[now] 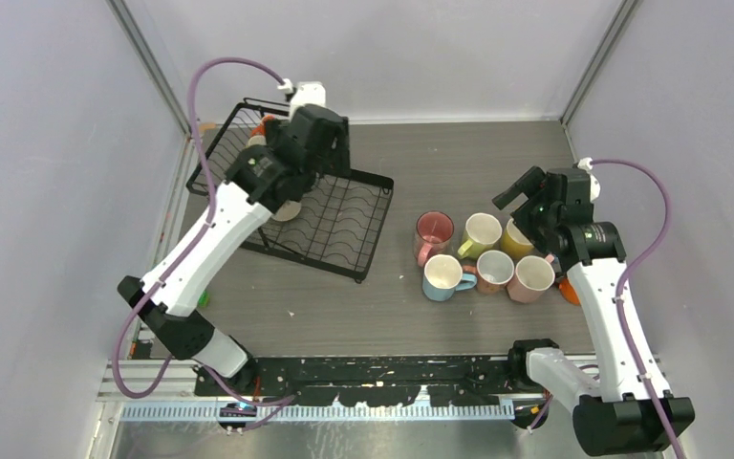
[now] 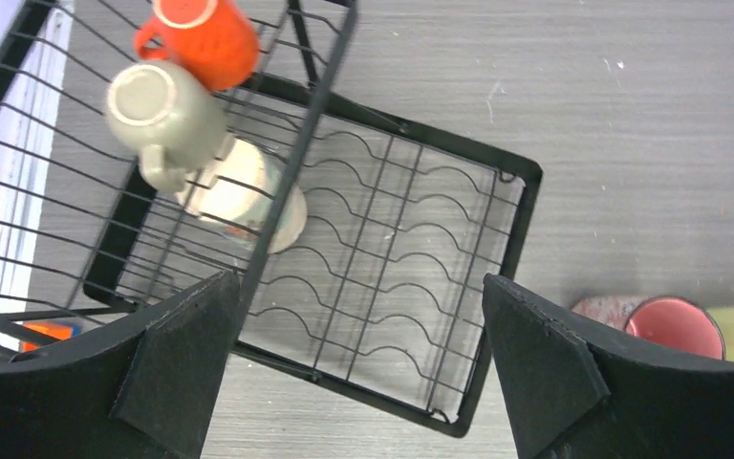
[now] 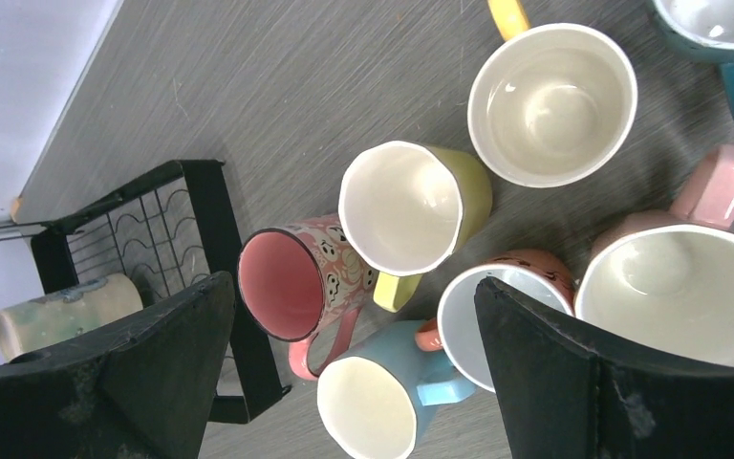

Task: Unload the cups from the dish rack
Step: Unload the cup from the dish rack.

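The black wire dish rack (image 1: 349, 229) sits at the back left. Three cups rest in it: an orange one (image 2: 201, 33), a beige one (image 2: 158, 105) and a cream one (image 2: 244, 196) lying on its side. My left gripper (image 2: 358, 316) hangs open above the rack's flat slotted section, holding nothing. Several cups stand grouped on the table at the right, among them a pink patterned one (image 3: 296, 282), an olive one (image 3: 411, 206) and a light blue one (image 3: 382, 402). My right gripper (image 3: 349, 292) hovers open over this group, empty.
The rack (image 3: 215, 220) lies just left of the cup group (image 1: 483, 258). Grey walls close in the table at left, back and right. A small green item (image 1: 201, 298) lies by the left arm. An orange object (image 1: 569, 290) shows behind the right arm.
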`<action>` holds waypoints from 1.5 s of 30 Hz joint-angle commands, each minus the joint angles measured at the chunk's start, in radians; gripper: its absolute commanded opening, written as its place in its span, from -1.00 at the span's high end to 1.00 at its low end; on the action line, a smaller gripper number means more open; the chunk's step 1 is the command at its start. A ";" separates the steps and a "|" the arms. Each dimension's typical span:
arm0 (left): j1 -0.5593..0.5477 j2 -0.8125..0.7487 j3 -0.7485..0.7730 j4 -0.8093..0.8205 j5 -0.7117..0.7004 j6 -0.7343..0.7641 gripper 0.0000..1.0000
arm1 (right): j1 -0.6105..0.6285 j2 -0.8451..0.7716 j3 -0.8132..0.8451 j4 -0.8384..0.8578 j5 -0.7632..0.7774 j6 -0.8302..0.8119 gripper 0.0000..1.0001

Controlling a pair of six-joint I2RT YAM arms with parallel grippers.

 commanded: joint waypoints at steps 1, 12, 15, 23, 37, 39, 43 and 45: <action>0.115 -0.011 0.090 -0.088 0.104 -0.016 -0.99 | 0.031 0.006 0.051 0.037 0.015 -0.008 -1.00; 0.394 0.094 0.187 -0.100 0.235 -0.022 -0.99 | 0.096 0.026 0.050 0.050 0.034 -0.003 -1.00; 0.451 0.145 0.227 -0.107 0.246 -0.030 -0.99 | 0.107 0.029 0.048 0.051 0.034 -0.005 -0.99; 0.546 0.240 0.283 -0.096 0.285 -0.041 -0.93 | 0.121 0.018 0.035 0.051 0.030 -0.006 -1.00; 0.615 0.356 0.298 -0.077 0.385 -0.050 -0.47 | 0.130 0.009 0.035 0.046 0.033 0.000 -1.00; 0.616 0.368 0.297 -0.077 0.387 -0.050 -0.46 | 0.130 0.007 0.033 0.046 0.031 0.002 -1.00; 0.618 0.386 0.291 -0.083 0.388 -0.048 -0.46 | 0.131 0.004 0.030 0.045 0.033 0.002 -1.00; 0.618 0.381 0.275 -0.077 0.393 -0.050 -0.46 | 0.133 0.003 0.027 0.046 0.033 0.003 -1.00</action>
